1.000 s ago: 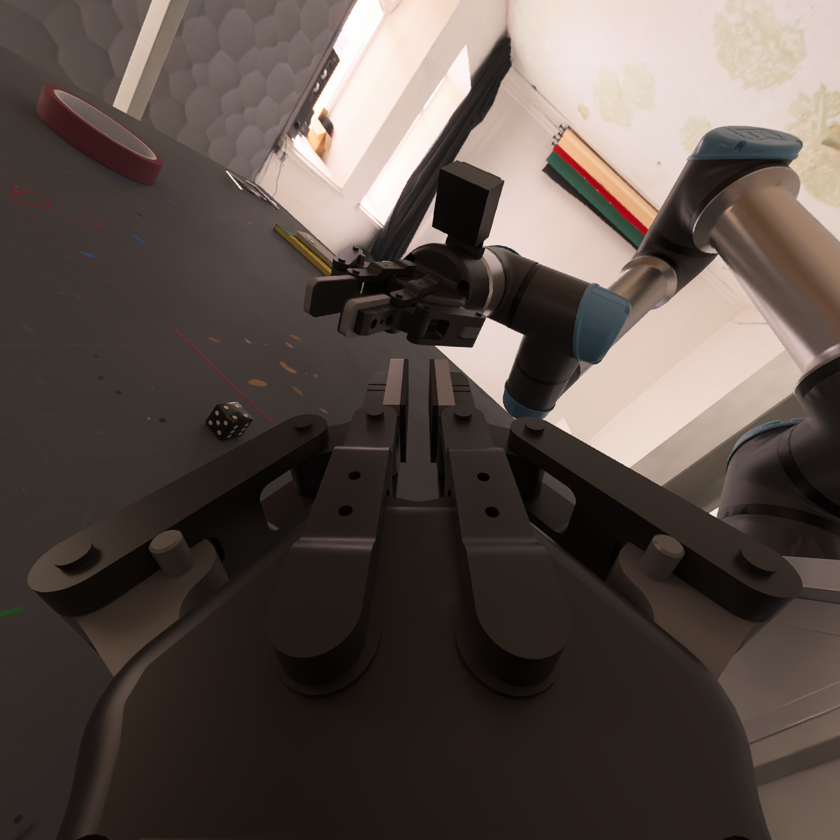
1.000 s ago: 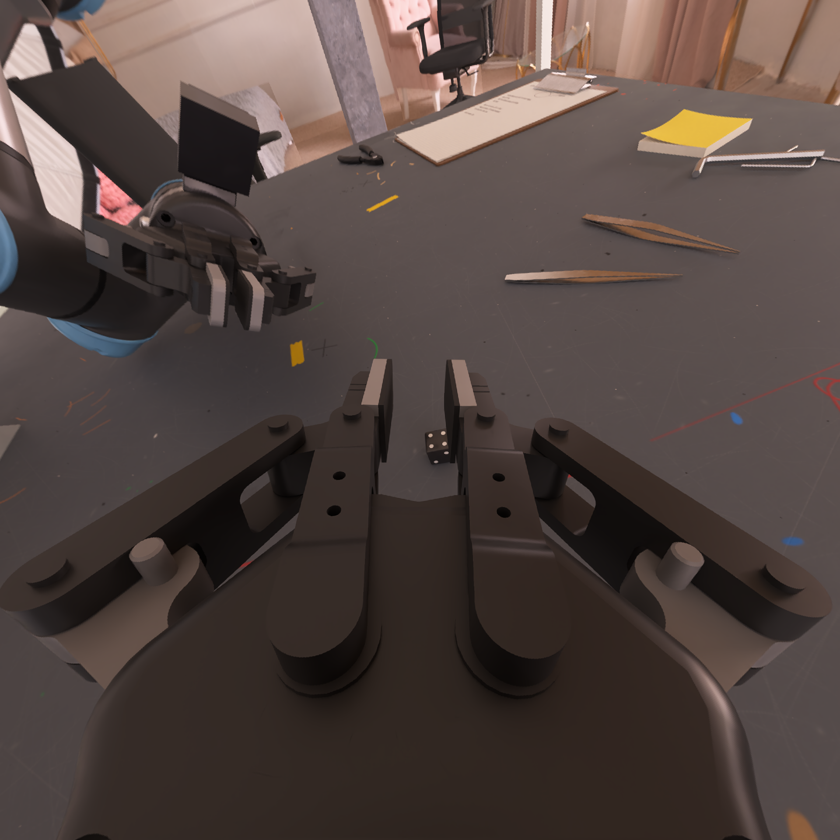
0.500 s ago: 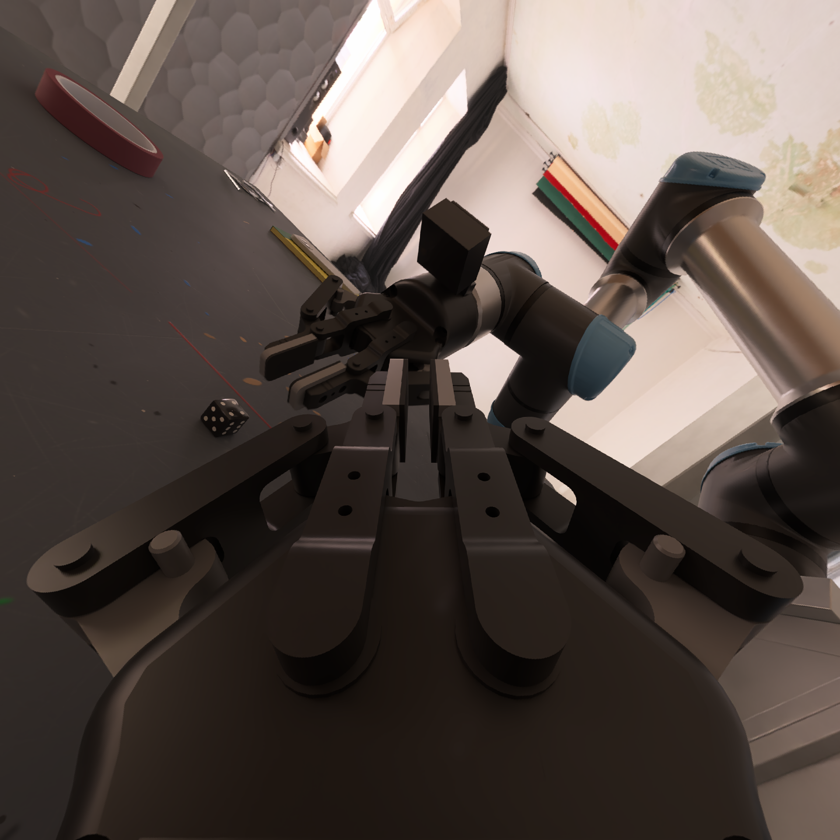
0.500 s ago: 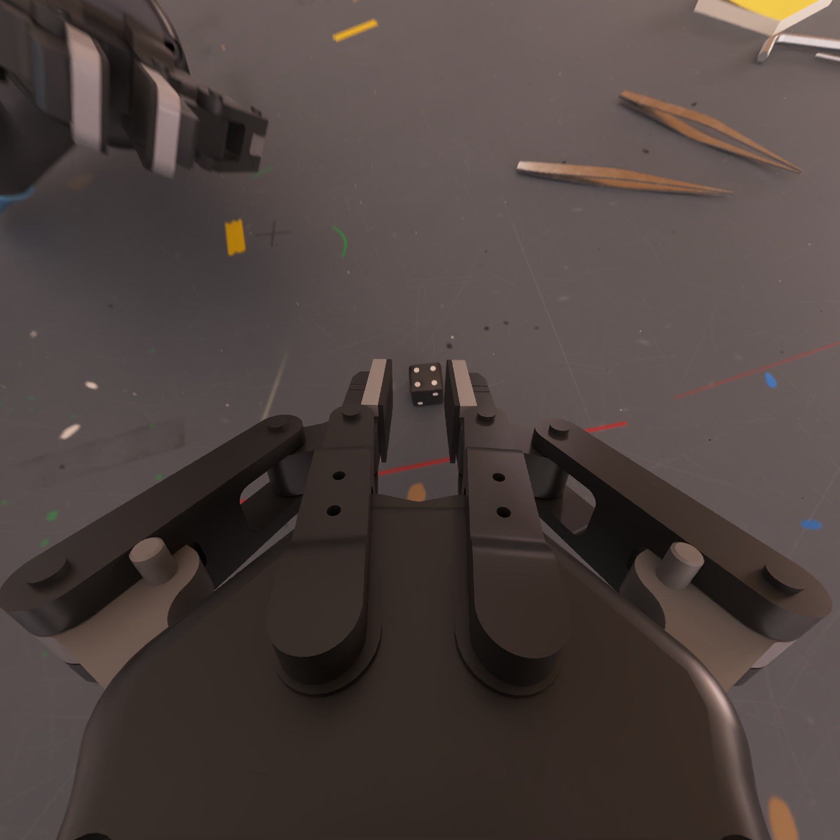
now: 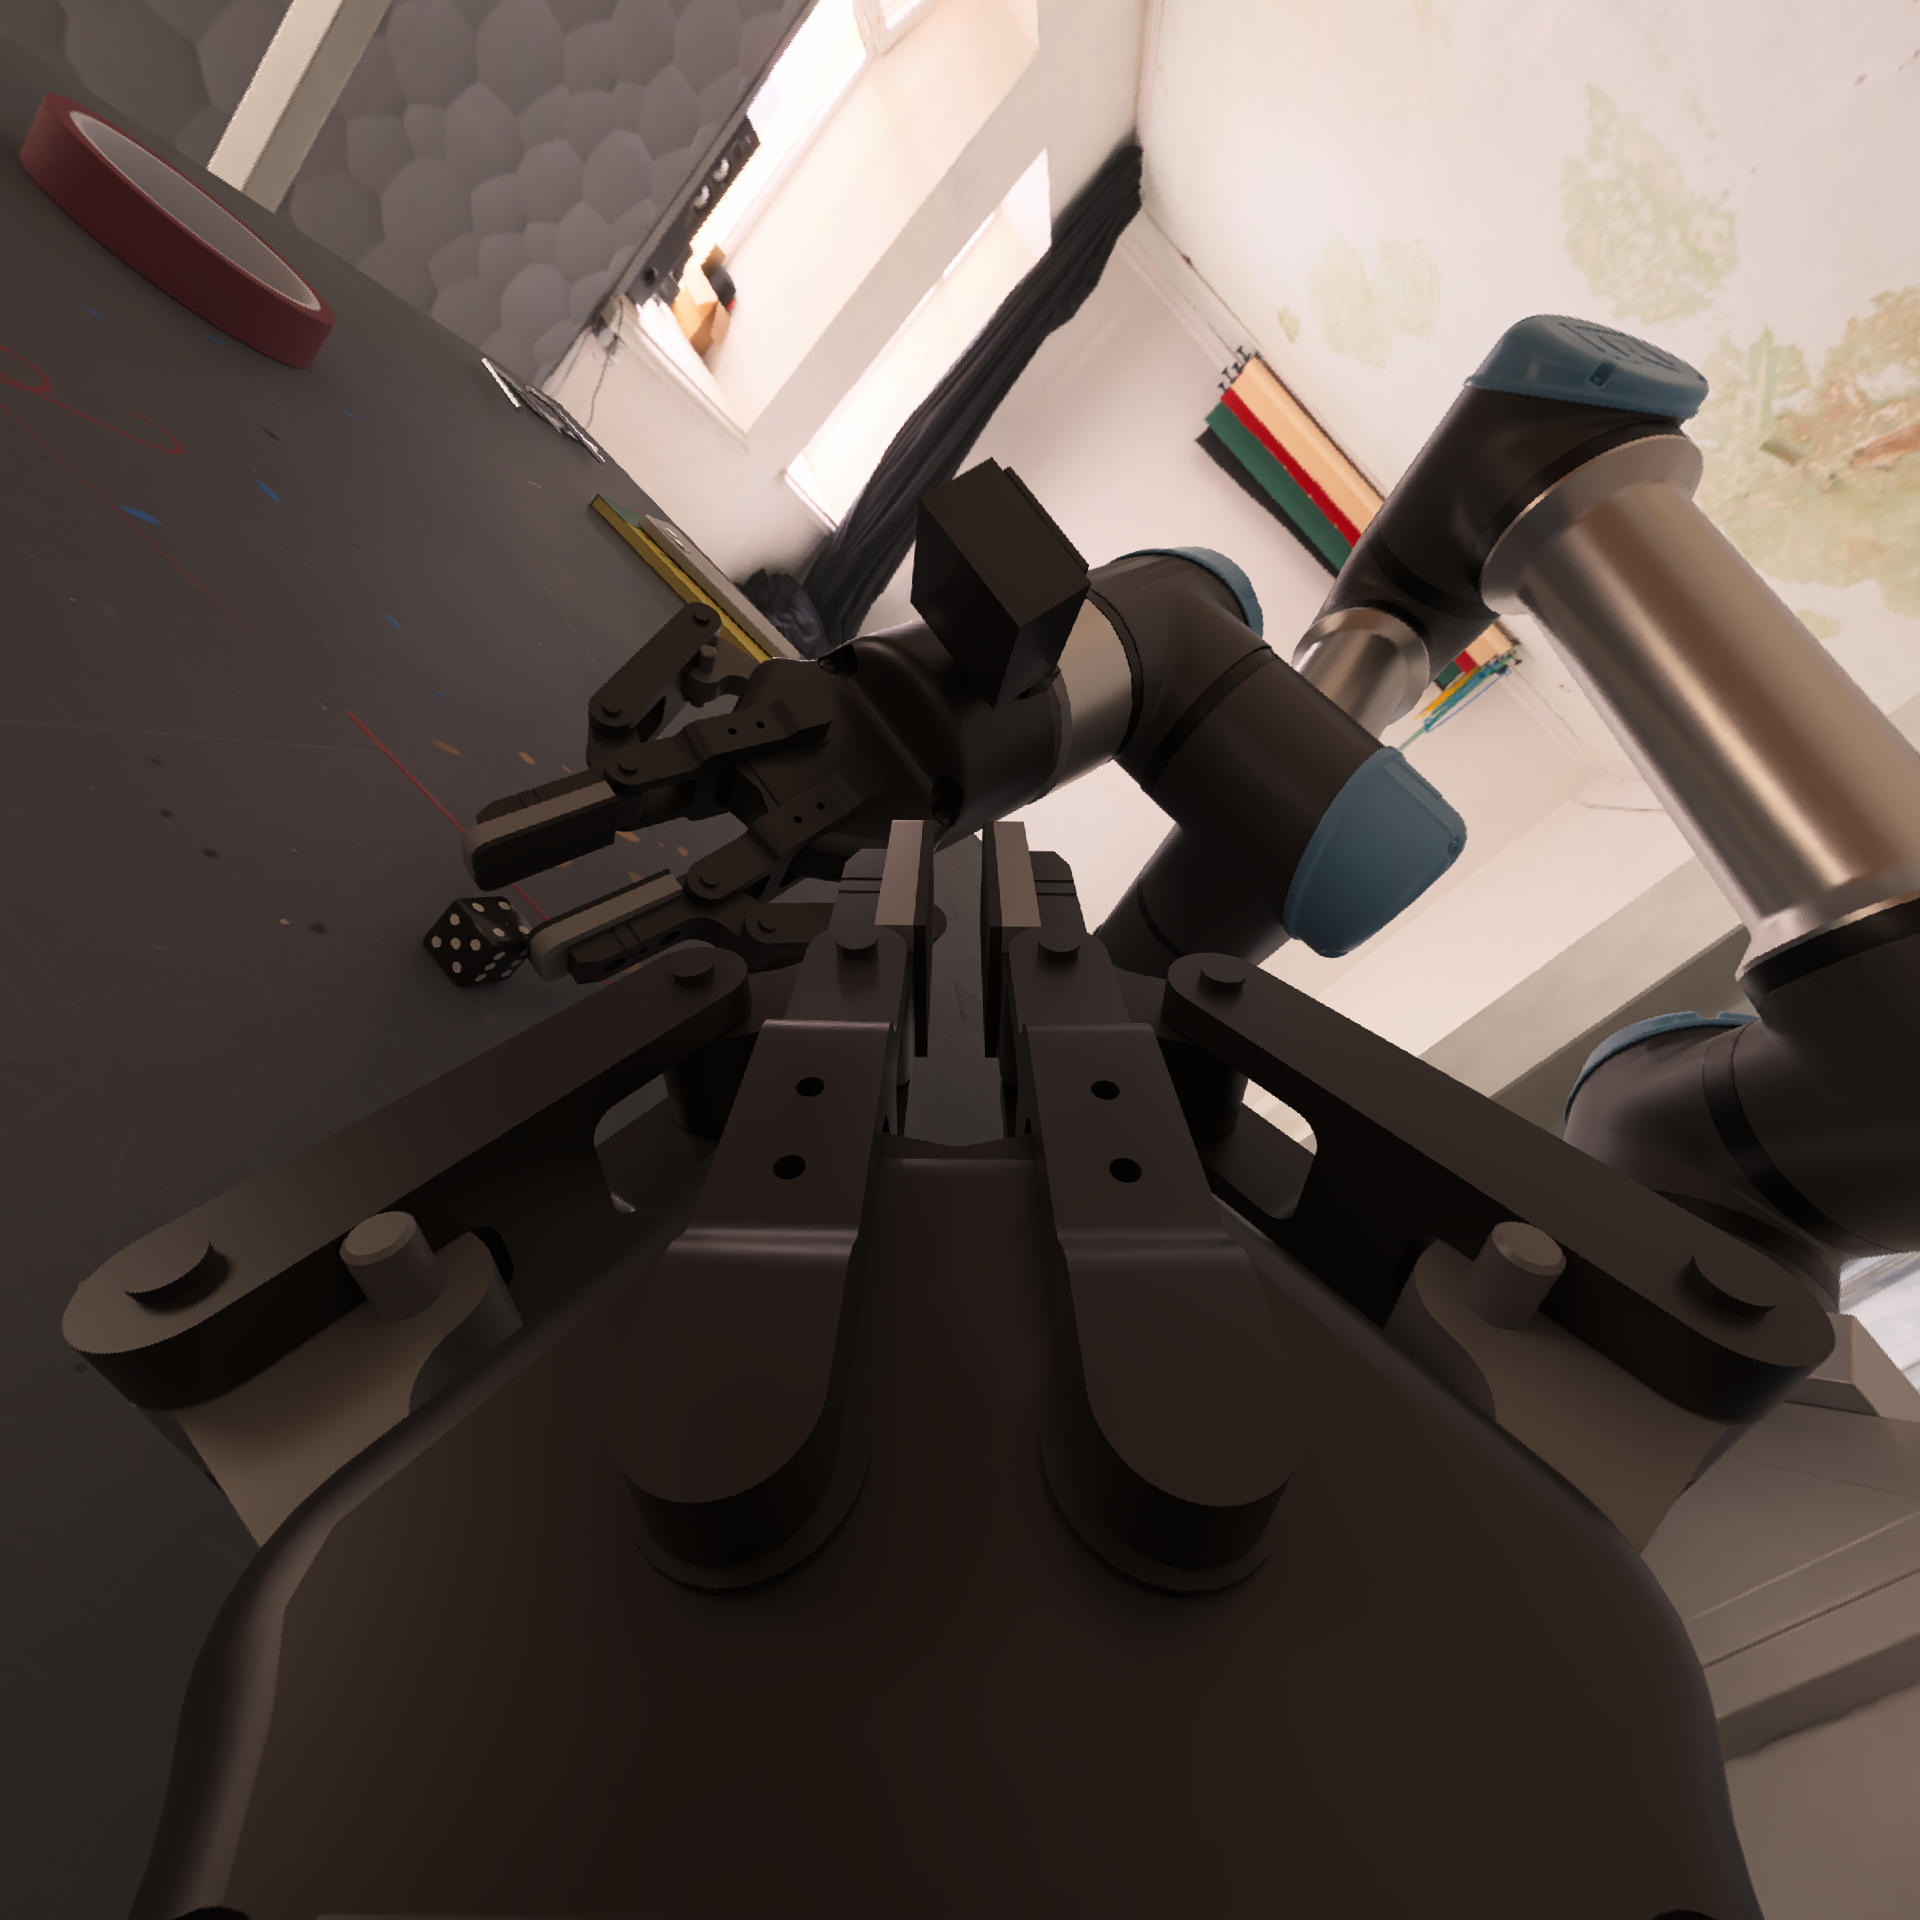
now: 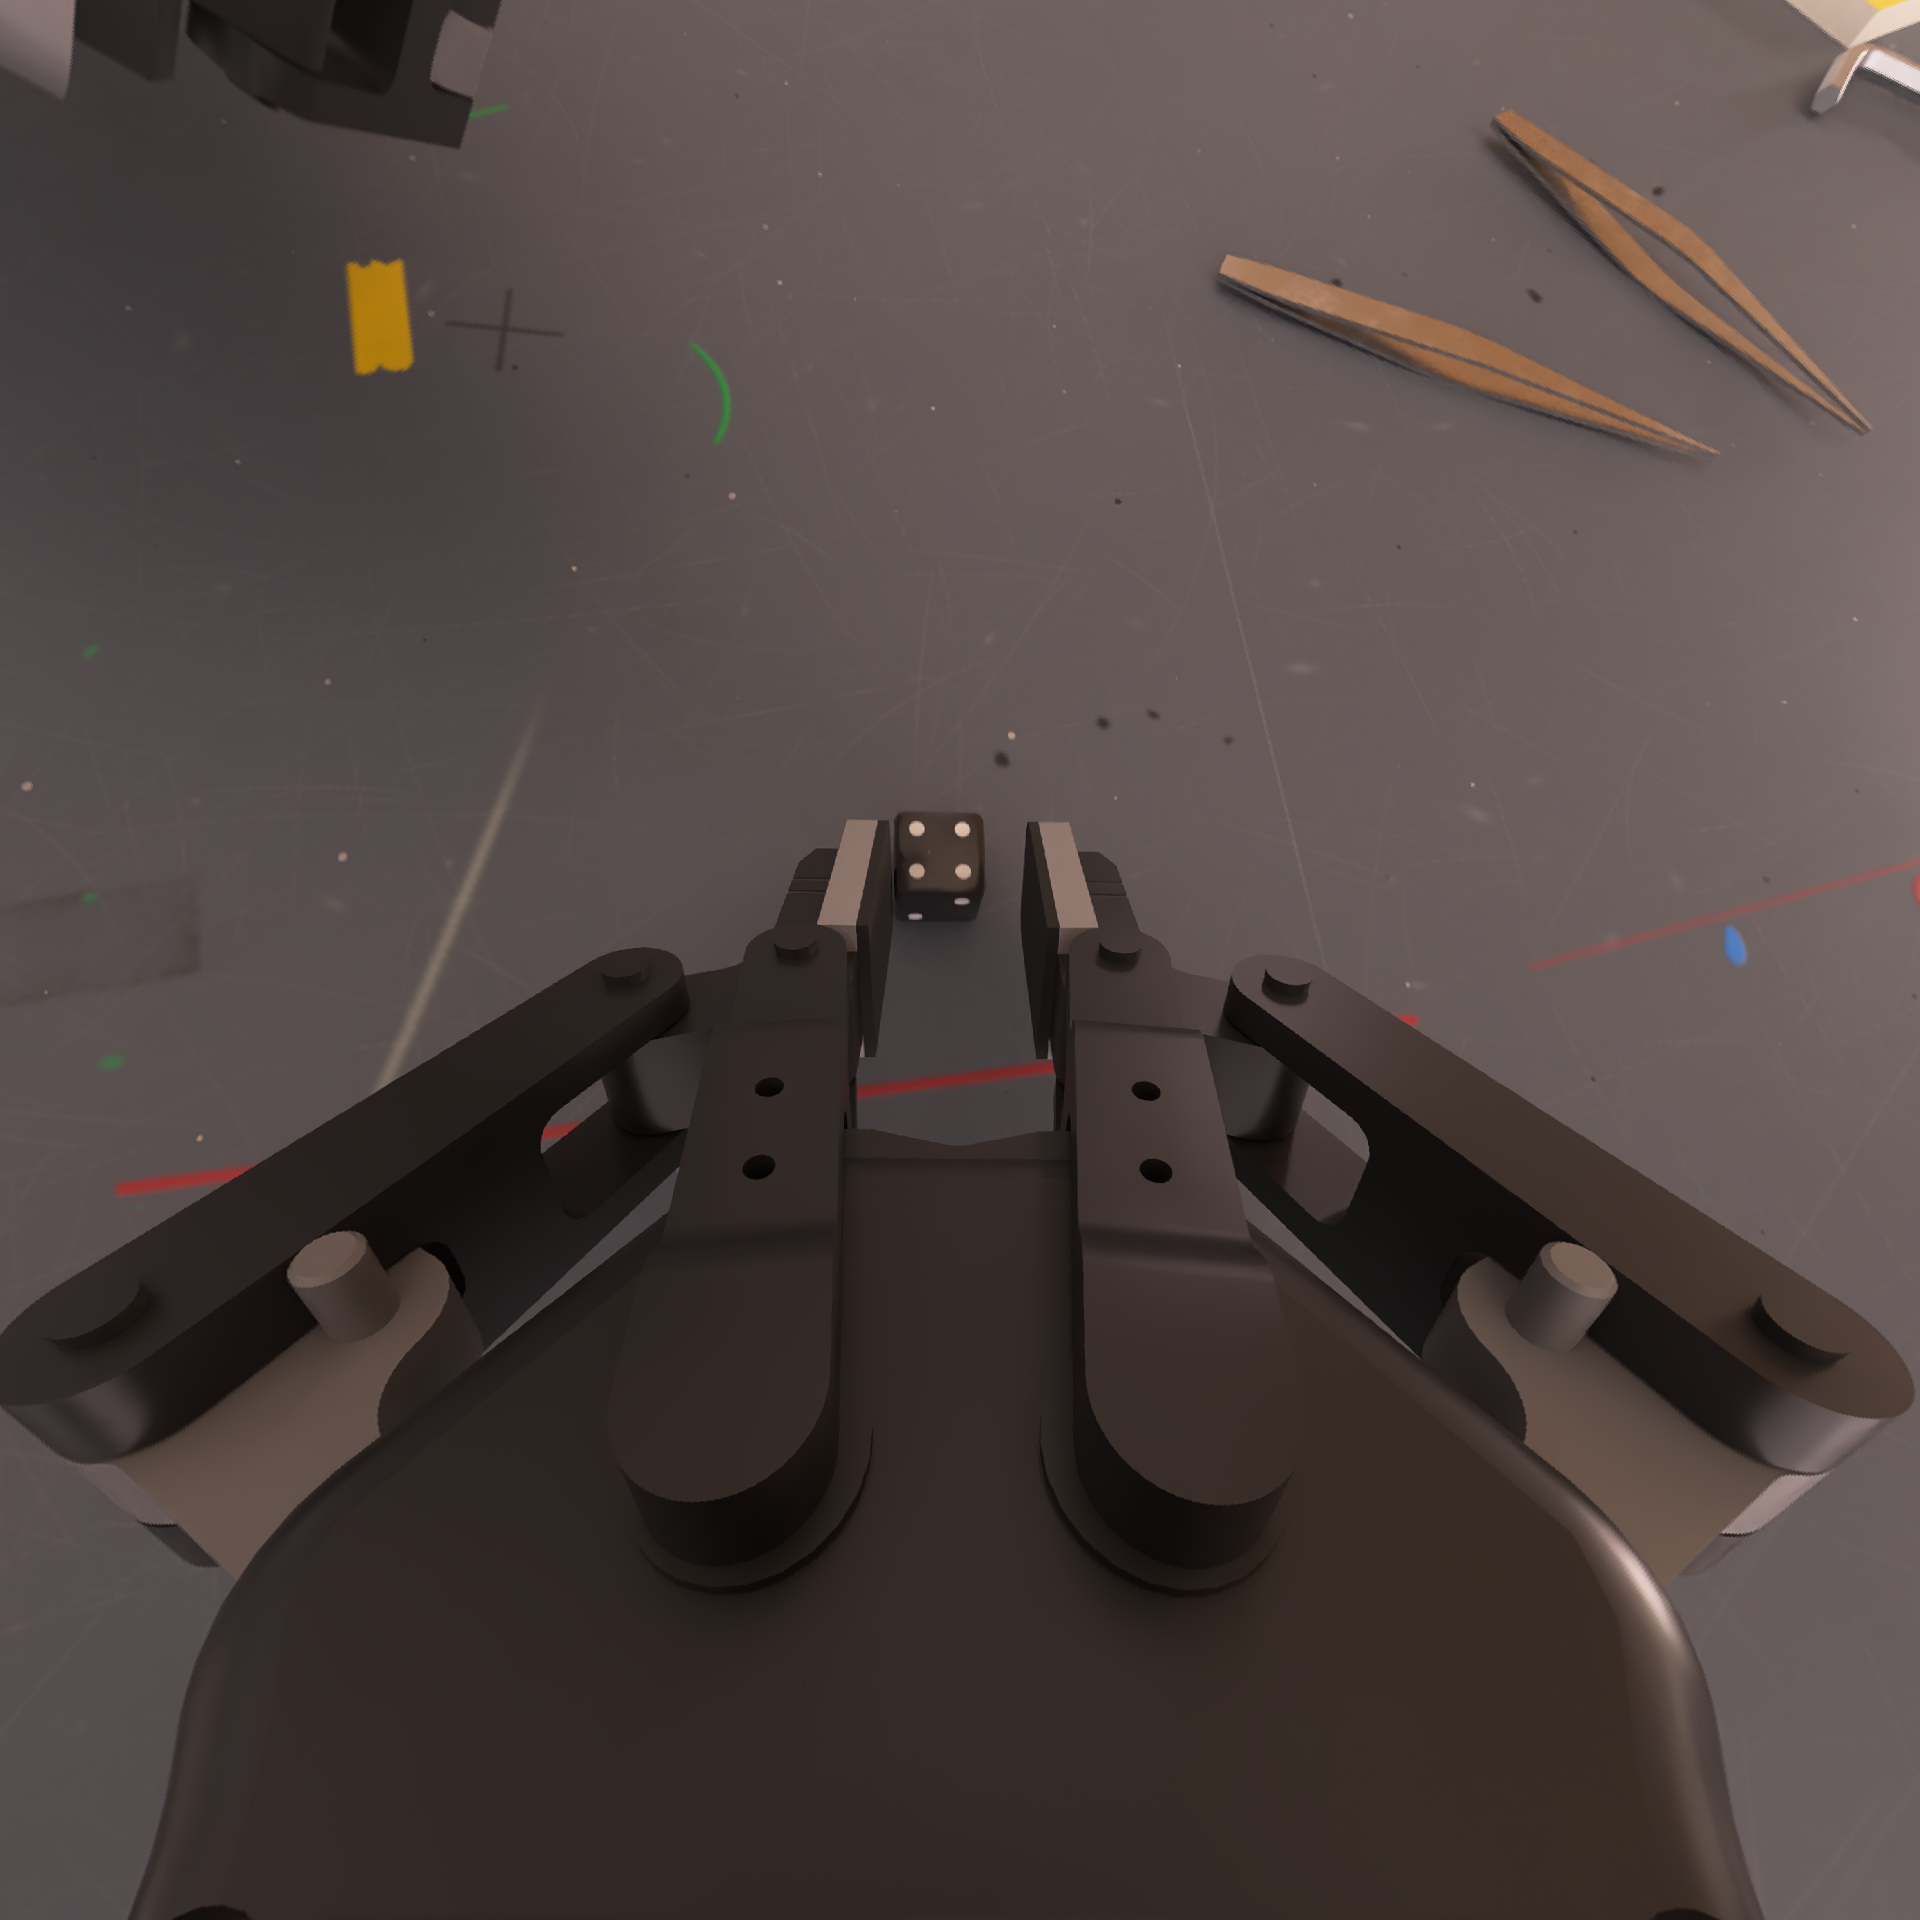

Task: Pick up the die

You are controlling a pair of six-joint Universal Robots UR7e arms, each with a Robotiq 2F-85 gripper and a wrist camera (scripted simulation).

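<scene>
The black die point(image 6: 938, 868) with white pips sits on the dark table point(image 6: 1039, 582). In the right wrist view it lies between my right gripper's point(image 6: 957, 873) fingertips, close to the left pad, with a gap on its right side. The right gripper is open and low over the table. In the left wrist view the die point(image 5: 476, 940) is at the left, and the right gripper point(image 5: 561, 883) reaches down with one finger beside it and one above. My left gripper point(image 5: 954, 873) hovers away from the die, its pads a narrow slit apart and empty.
A red tape roll point(image 5: 171, 223) lies far left on the table. Two brown tweezers point(image 6: 1455, 353) point(image 6: 1683, 270) lie to the right beyond the die. A yellow tape scrap point(image 6: 379, 317) is at the far left. Part of the left gripper point(image 6: 312, 52) shows at the top left.
My right gripper has tilted down and come low over the table, so the die now sits between its fingertips. Its jaw gap is unchanged. The left gripper has barely moved.
</scene>
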